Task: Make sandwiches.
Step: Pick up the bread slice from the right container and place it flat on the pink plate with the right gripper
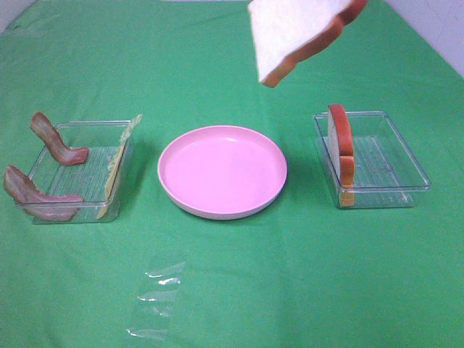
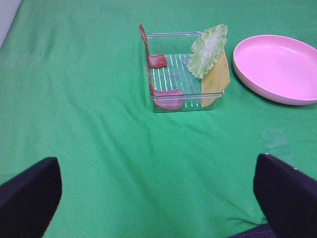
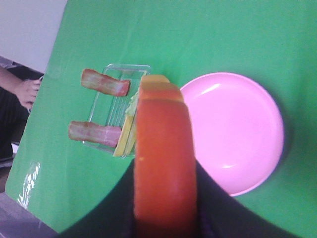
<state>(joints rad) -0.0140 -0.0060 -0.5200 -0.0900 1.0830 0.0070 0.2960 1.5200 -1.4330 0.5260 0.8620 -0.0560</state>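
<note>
My right fingers [image 3: 214, 208] clenched on 1 bread slice [image 1: 297, 32], high above the bench [image 1: 304, 290] near the pink plate [image 1: 222, 172]; left fingers [image 2: 29, 193] spread, empty. Risk: the edge-gripped slice may swing and land off-plate.

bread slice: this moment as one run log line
right jaws: shut on bread slice, raised | left jaws: open, empty | pink plate: empty

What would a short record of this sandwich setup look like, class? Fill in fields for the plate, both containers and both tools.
Plate: pink, nothing on it, centre
Left container: bacon strips, lettuce, cheese
Right container: standing bread slice
Right tool: shut on lifted bread slice, in the air
Left tool: open, holding nothing
Front of cloth: clear film
</note>
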